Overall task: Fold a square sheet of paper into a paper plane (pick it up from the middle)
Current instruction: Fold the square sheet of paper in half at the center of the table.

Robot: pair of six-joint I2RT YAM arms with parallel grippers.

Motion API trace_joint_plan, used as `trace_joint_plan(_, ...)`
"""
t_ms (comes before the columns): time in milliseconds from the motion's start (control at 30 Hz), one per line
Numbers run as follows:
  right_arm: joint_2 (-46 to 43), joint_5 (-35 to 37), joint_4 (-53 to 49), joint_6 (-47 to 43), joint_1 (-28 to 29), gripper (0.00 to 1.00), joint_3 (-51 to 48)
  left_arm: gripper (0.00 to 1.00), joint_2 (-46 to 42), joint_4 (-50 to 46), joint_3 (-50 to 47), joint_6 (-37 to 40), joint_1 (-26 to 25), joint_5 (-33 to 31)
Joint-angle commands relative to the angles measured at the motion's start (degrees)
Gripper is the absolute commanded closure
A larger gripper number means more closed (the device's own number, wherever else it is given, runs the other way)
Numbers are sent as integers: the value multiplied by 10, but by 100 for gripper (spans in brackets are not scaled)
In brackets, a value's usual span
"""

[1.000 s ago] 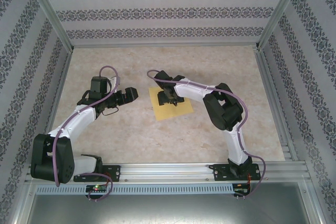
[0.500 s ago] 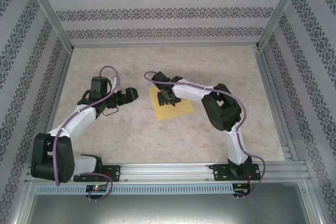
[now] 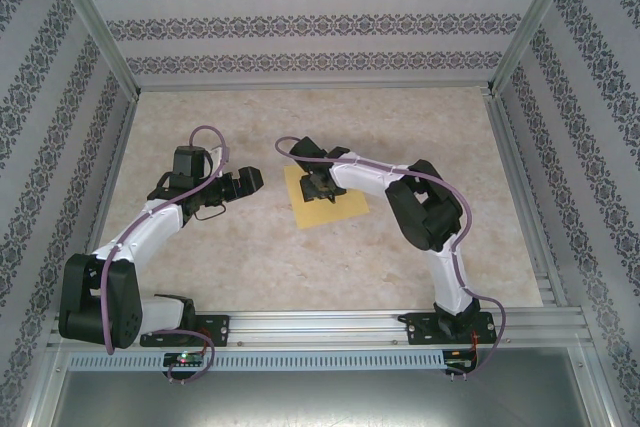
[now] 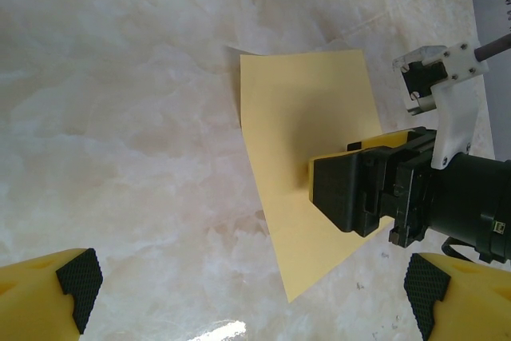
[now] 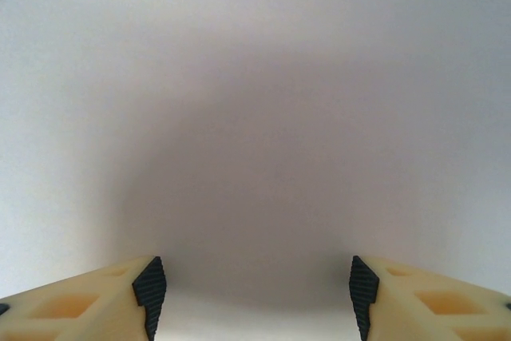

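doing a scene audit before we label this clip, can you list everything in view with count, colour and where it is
square sheet of paper: one, mustard-yellow, flat on the table middle, partly under the right gripper
table: one, beige marbled top, fills the enclosure floor
walls: three, white with dark patterned bands, at the far, left and right sides
frame rails: several, silver metal, along the edges and corners
cables: two, purple, one along each arm
arms: two, white and black, bases at the near edge
left gripper: one, yellow fingers with black pads, open, left of the sheet
right gripper: one, same colours, jaws apart, low over the sheet's middle
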Motion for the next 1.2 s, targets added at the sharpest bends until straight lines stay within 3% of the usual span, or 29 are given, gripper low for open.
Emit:
trace_joint_plan(0, -29, -9, -4, -9, -7, 31, -20, 0, 2, -19, 0, 21, -8, -6)
trace_joint_plan(467, 34, -53, -7, -10, -28, 25, 2, 0, 12, -22, 3, 27, -8, -6)
trace_joint_plan(767, 52, -44, -23, -11, -24, 36, 12, 0, 21, -21, 6, 28, -8, -4)
trace_joint_plan(1167, 22, -32, -4, -9, -12, 60, 6, 0, 19, -23, 9, 28, -8, -2)
